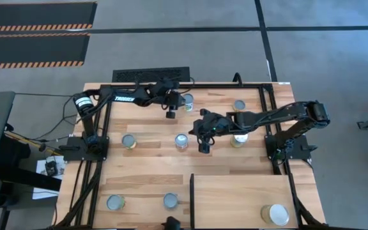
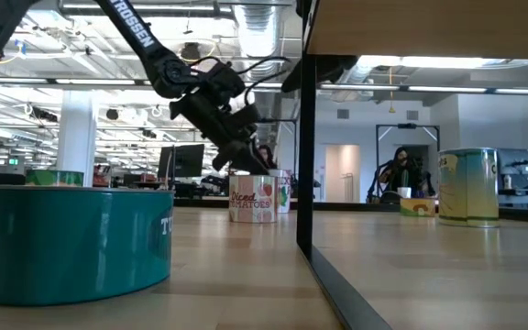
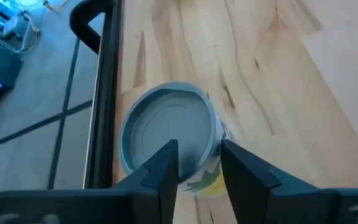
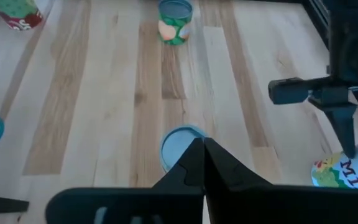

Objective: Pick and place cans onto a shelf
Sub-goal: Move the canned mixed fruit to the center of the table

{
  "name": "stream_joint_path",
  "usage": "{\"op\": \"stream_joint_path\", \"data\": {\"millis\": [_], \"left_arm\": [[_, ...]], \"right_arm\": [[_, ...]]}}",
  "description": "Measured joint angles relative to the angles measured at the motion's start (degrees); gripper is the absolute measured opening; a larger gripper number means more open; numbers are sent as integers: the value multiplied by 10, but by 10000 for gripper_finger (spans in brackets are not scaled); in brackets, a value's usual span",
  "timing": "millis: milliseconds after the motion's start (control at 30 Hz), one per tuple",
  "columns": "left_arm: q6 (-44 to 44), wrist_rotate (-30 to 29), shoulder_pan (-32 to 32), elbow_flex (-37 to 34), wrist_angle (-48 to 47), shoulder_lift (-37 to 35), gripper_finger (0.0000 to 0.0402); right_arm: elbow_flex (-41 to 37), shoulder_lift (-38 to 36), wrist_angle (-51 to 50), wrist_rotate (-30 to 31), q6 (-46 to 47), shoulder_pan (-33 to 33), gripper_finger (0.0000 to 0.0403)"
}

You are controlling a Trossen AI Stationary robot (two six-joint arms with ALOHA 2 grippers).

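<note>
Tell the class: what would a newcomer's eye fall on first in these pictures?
Probably the two dark arms meeting over the table's far half: the left gripper hangs beside a can at the far edge, its fingers slightly parted, and the right gripper, shut, hovers beside a central can. One wide can stands alone on the pale shelf.

Overhead, table-level and two wrist views share the tabletop (image 1: pixel 152 160)

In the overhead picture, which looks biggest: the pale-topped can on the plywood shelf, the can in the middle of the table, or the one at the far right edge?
1. Wide pale-topped can on the plywood shelf, clearly largest.
2. Silver-topped can at the table's middle.
3. Grey-topped can at the far edge.

The last two look nearly alike, so their order is unsure.
</note>
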Motion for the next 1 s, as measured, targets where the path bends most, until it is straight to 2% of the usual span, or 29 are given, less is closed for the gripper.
{"op": "stream_joint_path", "data": {"millis": [233,467,633,800,1000], "left_arm": [[39,5,-3,14,-60,-9,10],[36,49,-6,12,-207,-77,3],[-13,54,-36,7,-309,-152,1],[-67,56,-95,-35,-322,-248,1],[-169,64,-210,-104,-329,-358,0]], "right_arm": [[0,-2,-3,-2,0,2,6],[1,-28,-27,-1,8,11,10],[1,-59,-47,3,9,21,4],[1,-65,-55,5,9,34,7],[1,-46,-51,5,7,53,6]]}}
